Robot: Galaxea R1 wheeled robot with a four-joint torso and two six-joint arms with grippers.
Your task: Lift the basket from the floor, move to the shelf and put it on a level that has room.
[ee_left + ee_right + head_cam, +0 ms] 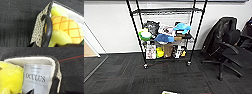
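One shelf (166, 35) stands against the white wall at the upper centre of the head view, on the dark floor (166, 77); its second level from the top (166, 11) is bare wire, while the two lower tiers are crowded with goods, among them two blue caps (182, 27). Two black office chairs occupy the right of the frame. One basket (169, 92) shows as a pale sliver at the bottom centre edge of the head view. In the left wrist view the basket's woven, dotted wall (40, 27) fills the centre, a dark curved bar (48, 30) lying against its rim, with one yellow plush toy (65, 27) bearing orange criss-cross lines inside. In the right wrist view the lined rim (32, 60) sits at upper centre above one white box (36, 78) printed "OCULUS"; smaller lines are unreadable. Both grippers' fingers are parted.
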